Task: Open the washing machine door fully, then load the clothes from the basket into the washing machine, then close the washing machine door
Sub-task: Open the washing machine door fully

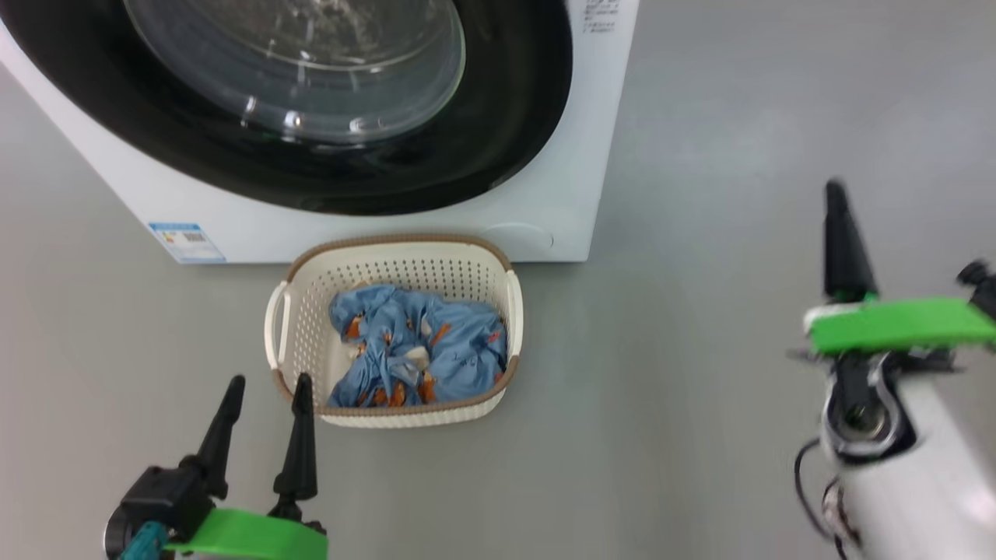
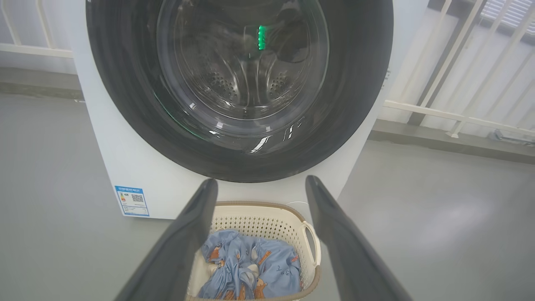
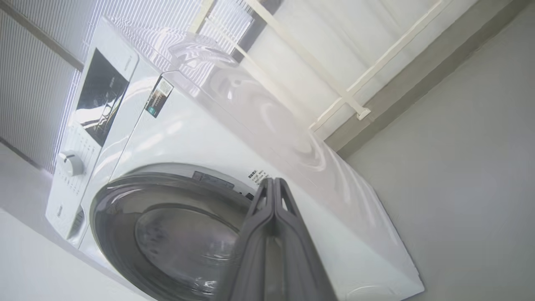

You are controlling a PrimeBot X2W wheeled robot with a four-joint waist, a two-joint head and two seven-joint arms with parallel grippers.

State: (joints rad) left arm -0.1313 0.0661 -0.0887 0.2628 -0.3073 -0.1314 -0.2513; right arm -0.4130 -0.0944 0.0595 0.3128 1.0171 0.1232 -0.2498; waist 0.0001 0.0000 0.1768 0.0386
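Clothes [image 1: 416,346] in basket [image 1: 389,249]

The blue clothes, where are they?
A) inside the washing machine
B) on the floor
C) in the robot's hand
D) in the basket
D: the clothes lie bunched inside the basket, in front of the shut washing machine door.

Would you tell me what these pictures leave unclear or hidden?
- Head view: door top, cut off by the upper edge; clothes bunched, count unclear.
- Left wrist view: basket left side, behind the left pincer; label print too small.
- Right wrist view: part of the door rim, behind the shut right pincer.
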